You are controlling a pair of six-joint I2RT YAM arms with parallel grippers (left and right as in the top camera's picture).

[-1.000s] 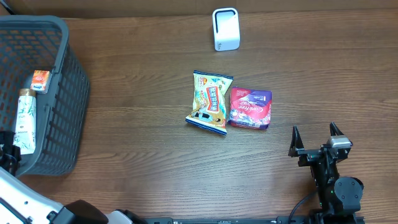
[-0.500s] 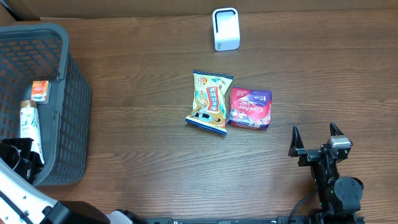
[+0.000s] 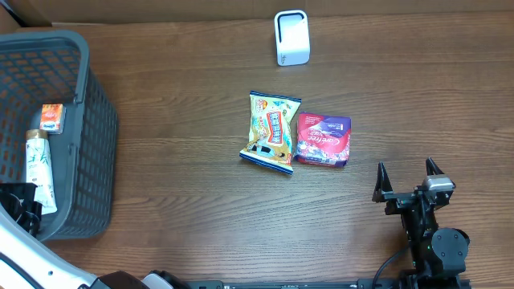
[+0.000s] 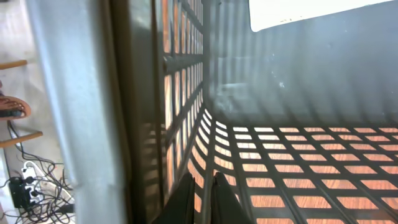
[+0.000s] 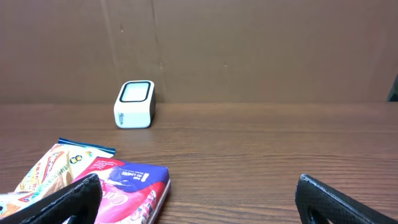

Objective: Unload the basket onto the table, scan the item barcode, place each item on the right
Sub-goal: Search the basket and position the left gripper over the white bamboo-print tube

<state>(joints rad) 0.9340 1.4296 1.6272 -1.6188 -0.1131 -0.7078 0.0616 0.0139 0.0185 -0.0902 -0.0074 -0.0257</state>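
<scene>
A white barcode scanner (image 3: 291, 37) (image 5: 134, 104) stands at the back of the table. A yellow snack bag (image 3: 272, 131) (image 5: 56, 165) and a red-and-purple pack (image 3: 324, 138) (image 5: 130, 186) lie side by side mid-table. My right gripper (image 3: 407, 170) (image 5: 199, 183) rests wide open in front of them, holding nothing. My left gripper (image 3: 20, 205) (image 4: 203, 177) sits at the near left corner of the grey basket (image 3: 84, 72) (image 4: 298, 68). Its fingers are shut with a thin bar of the basket wall between them.
Inside the basket lie a small orange box (image 3: 51, 117) and a white tube (image 3: 37, 172). The basket fills the table's left edge. Bare wooden tabletop surrounds the two packs and the scanner.
The basket has shifted a little to the right and toward the front. My left gripper has moved slightly at its near corner. The right arm has not moved.
</scene>
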